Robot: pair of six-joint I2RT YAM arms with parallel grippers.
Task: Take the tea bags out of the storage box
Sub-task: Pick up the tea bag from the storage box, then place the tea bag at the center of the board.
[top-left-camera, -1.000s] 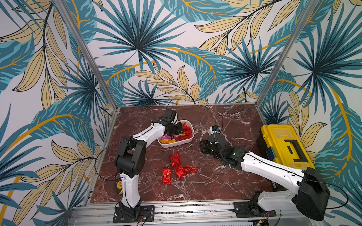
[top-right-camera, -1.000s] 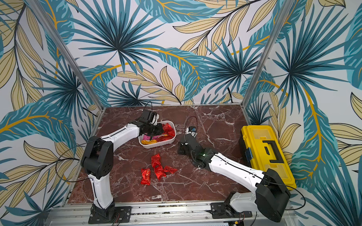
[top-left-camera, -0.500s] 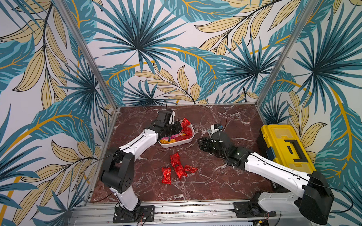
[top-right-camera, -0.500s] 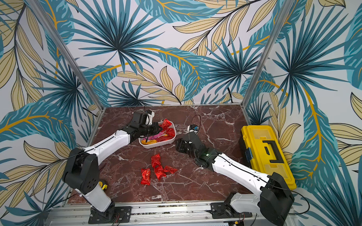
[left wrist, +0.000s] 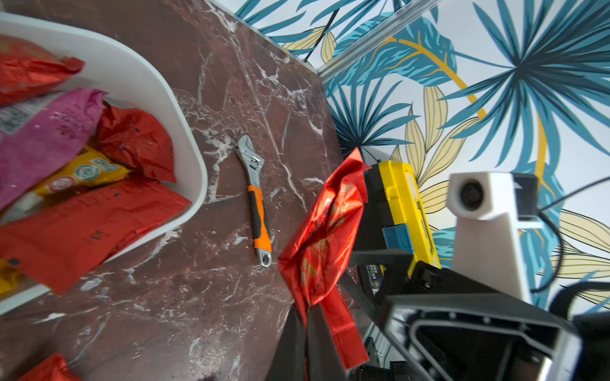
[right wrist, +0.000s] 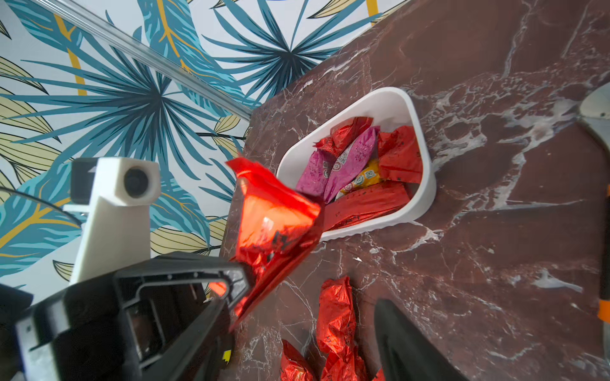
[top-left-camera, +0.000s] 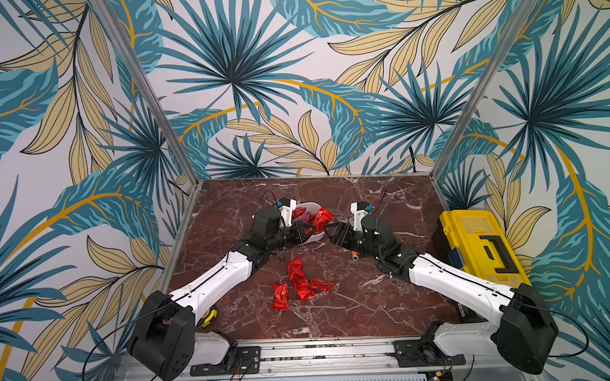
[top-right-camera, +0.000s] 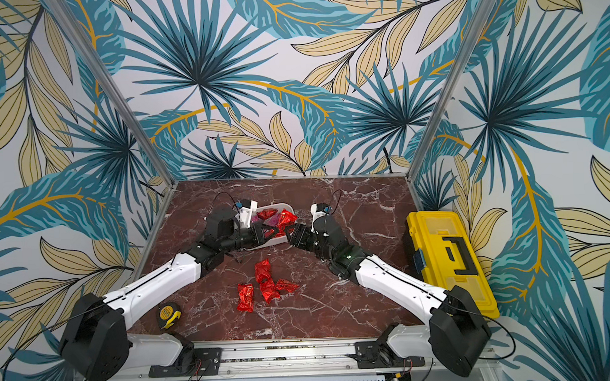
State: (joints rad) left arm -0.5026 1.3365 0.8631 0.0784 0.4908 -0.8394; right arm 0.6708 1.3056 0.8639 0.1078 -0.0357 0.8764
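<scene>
The white storage box (top-left-camera: 310, 206) (top-right-camera: 276, 205) stands at the middle back of the table, with red, pink and yellow tea bags (right wrist: 363, 171) (left wrist: 66, 142) inside. My left gripper (top-left-camera: 306, 231) (top-right-camera: 268, 231) (left wrist: 305, 310) is shut on a red tea bag (top-left-camera: 322, 217) (top-right-camera: 286, 220) (left wrist: 325, 237) (right wrist: 274, 224), held in the air at the box's near right corner. My right gripper (top-left-camera: 333, 230) (top-right-camera: 291, 235) (right wrist: 303, 326) faces it from the right, open, with its fingers just short of the bag. Several red tea bags (top-left-camera: 300, 285) (top-right-camera: 266, 285) (right wrist: 336, 316) lie on the table in front.
A yellow toolbox (top-left-camera: 480, 248) (top-right-camera: 449, 256) (left wrist: 401, 198) stands along the right edge. An orange-handled wrench (left wrist: 257, 201) lies on the table right of the box, under the right arm. A yellow tape measure (top-right-camera: 168, 313) sits by the left arm's base.
The left gripper lifted a red tea bag out of the box and carried it to the right. The right gripper opened wider and moved up towards the bag.
</scene>
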